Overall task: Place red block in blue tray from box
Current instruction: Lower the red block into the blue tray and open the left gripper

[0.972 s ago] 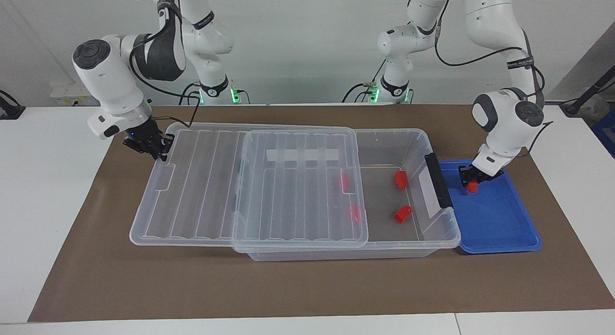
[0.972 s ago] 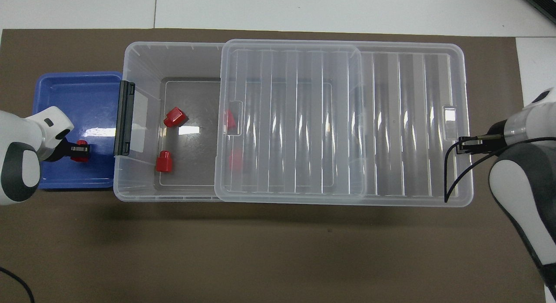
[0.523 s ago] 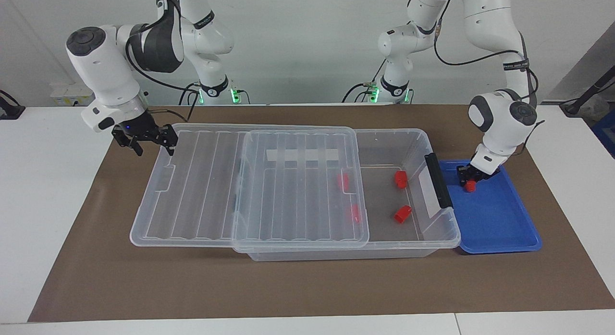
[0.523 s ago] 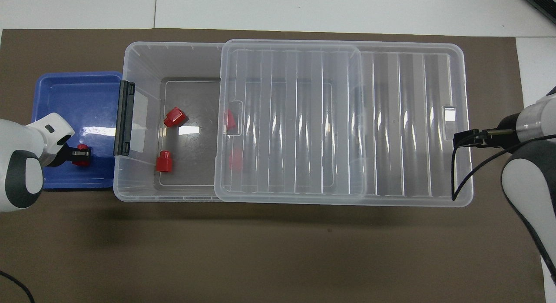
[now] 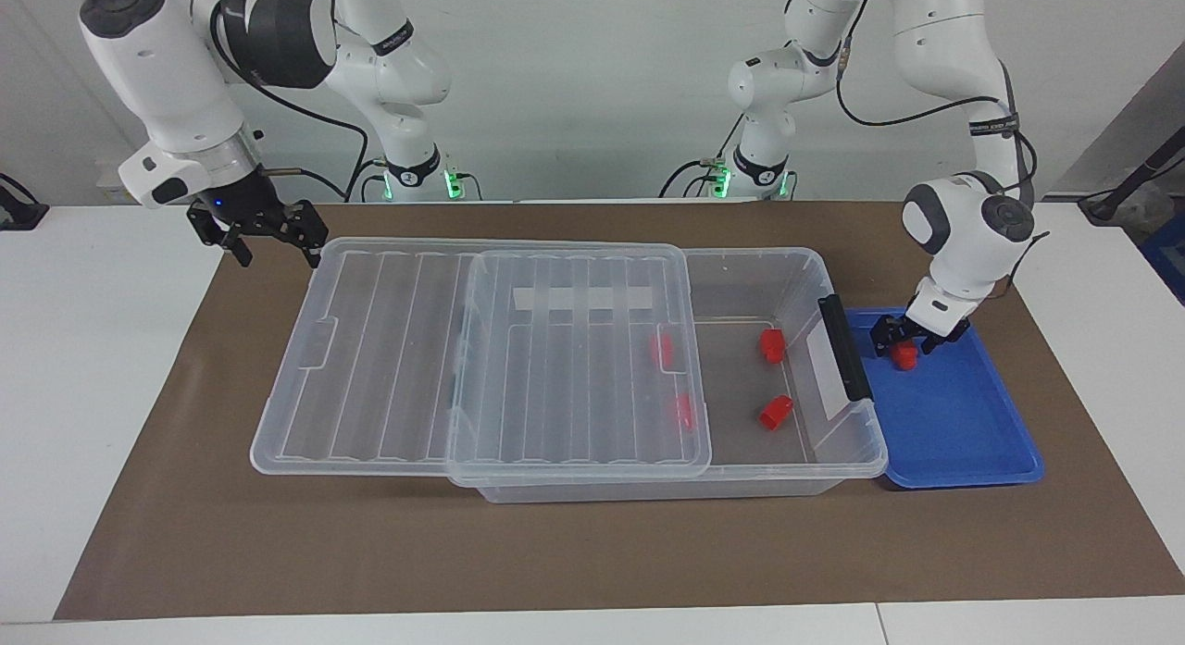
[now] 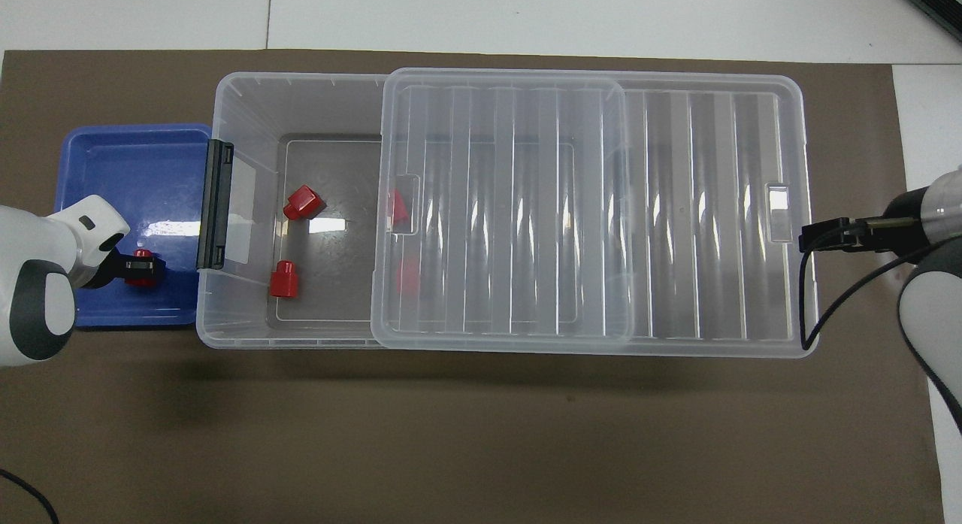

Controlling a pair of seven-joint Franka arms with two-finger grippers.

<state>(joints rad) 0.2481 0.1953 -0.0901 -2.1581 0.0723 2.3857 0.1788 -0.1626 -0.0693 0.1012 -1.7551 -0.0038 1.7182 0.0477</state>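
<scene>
Red blocks, five: one red block (image 5: 905, 356) on the blue tray (image 5: 963, 432) between the spread fingers of the left gripper (image 5: 906, 339); four in the box (image 5: 796, 279), two under its slid lid (image 5: 481, 349). Right gripper (image 5: 267, 235) raised, fingers wide, holding nothing.
</scene>
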